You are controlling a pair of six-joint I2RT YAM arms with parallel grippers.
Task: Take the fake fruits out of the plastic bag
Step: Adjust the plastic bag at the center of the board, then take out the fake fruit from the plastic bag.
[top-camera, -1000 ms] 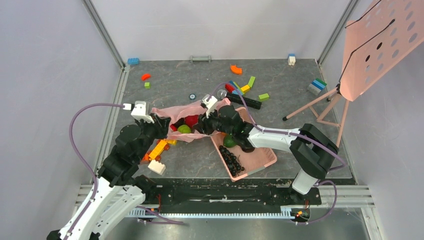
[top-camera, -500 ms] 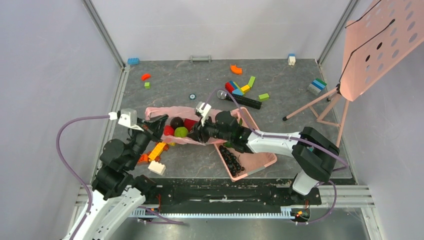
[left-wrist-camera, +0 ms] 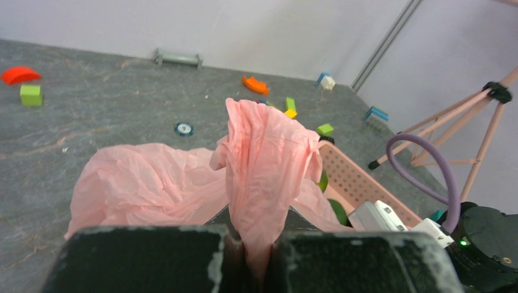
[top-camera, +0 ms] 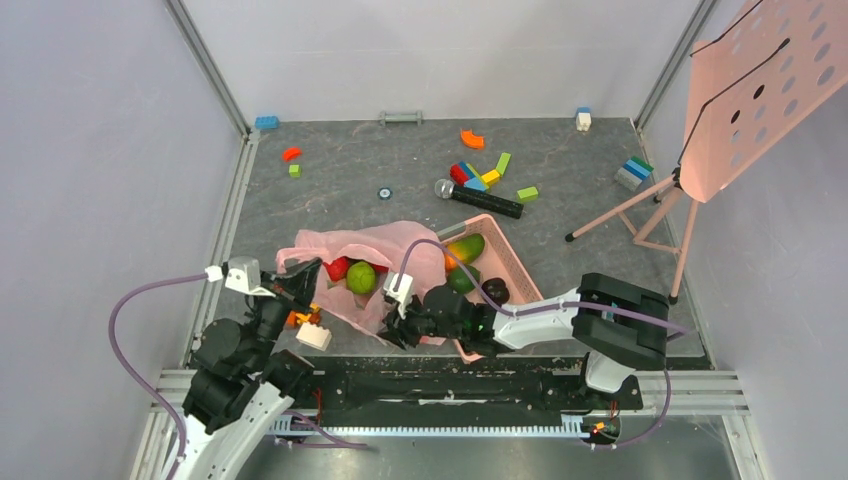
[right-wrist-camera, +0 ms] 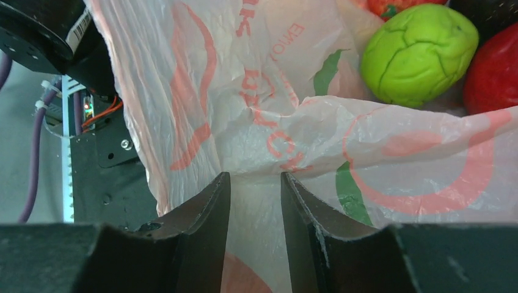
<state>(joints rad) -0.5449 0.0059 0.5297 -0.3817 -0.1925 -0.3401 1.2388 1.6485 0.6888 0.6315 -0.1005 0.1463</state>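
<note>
The pink plastic bag (top-camera: pixel 385 250) lies crumpled left of the basket, its mouth facing left. A lime-green bumpy fruit (top-camera: pixel 361 277) and a red fruit (top-camera: pixel 337 268) sit in its opening. My left gripper (top-camera: pixel 303 272) is shut on a bunched fold of the bag (left-wrist-camera: pixel 269 152), which stands up between its pads. My right gripper (top-camera: pixel 388 325) is at the bag's near edge, jaws partly apart, with bag film (right-wrist-camera: pixel 275 122) stretched across the gap. The right wrist view shows the green fruit (right-wrist-camera: pixel 418 52) and the red fruit (right-wrist-camera: pixel 493 73) just beyond, inside the bag.
A rigid pink basket (top-camera: pixel 512 262) right of the bag holds a mango (top-camera: pixel 467 247) and a dark fruit (top-camera: pixel 497 290). Toy bricks (top-camera: pixel 312 332) lie by my left gripper. A microphone (top-camera: pixel 478 198) and scattered blocks lie further back; a music stand (top-camera: pixel 700 130) stands at the right.
Both arms drew back toward the near edge, dragging the bag with them. My left gripper closed on the bag's fold. The right jaws narrowed.
</note>
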